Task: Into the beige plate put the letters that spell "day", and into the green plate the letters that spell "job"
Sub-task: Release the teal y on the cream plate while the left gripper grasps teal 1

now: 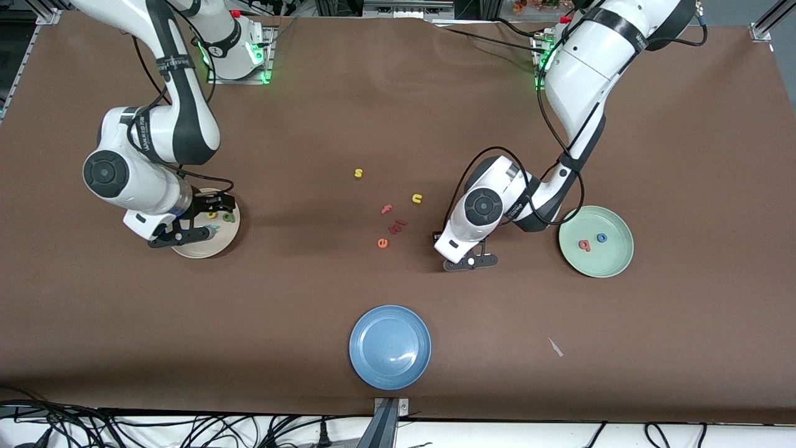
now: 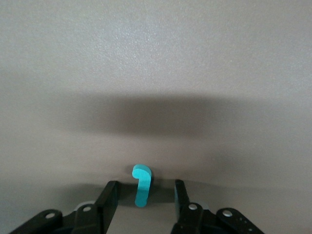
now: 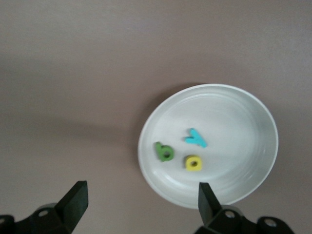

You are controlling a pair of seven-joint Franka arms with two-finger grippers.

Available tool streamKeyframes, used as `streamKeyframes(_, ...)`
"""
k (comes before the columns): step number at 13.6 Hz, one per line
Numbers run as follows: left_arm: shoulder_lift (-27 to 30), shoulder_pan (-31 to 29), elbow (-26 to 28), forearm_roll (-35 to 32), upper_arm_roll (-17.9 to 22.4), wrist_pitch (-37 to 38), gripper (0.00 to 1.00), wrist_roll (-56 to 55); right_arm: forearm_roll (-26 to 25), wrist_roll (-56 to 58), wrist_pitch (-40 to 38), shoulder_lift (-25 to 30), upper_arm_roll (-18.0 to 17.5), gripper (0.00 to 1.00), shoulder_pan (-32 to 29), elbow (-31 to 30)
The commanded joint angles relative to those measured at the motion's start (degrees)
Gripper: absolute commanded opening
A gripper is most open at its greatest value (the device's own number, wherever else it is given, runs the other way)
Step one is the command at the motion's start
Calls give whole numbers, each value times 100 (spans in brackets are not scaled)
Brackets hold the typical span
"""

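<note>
d (image 3: 193, 163), a (image 3: 164, 152), y (image 3: 196, 138) in one plate (image 3: 243, 146); o (image 1: 601, 238), b (image 1: 584, 245) in another (image 1: 615, 261)

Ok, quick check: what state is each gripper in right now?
Left gripper: open, fingers either side of the teal j on the table, not gripping it.
Right gripper: open, empty, over the beige plate.

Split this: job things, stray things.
Job: beige plate with yellow a, green d, teal y; green plate with red b, blue o; teal j inside open left gripper; open right gripper above beige plate.
Stray: s, u, f, e, blue plate.
</note>
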State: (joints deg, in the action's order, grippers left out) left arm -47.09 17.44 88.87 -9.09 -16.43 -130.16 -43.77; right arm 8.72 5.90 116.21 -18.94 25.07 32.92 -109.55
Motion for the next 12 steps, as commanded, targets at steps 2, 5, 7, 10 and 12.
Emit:
streamKeyframes(2, -116, 23, -142, -233, 34, -88, 47, -70, -81, -694, -643, -14, 7, 100, 258, 416)
streamKeyframes(5, -116, 41, -142, -233, 96, -124, 46, -61, -81, -940, -1125, -31, -2, 100, 407, 767)
streamKeyframes(7, -116, 41, -220, -242, 149, -124, 46, -44, -99, -1413, -1372, 48, -315, 100, 365, 926)
streamKeyframes(10, -116, 49, -230, -242, 158, -124, 44, -26, -493, -1977, -1470, 328, -1368, 100, -353, 988)
streamKeyframes(12, -116, 58, -230, -242, 158, -124, 44, -26, -608, -2005, -1610, 583, -2257, 100, -1188, 962)
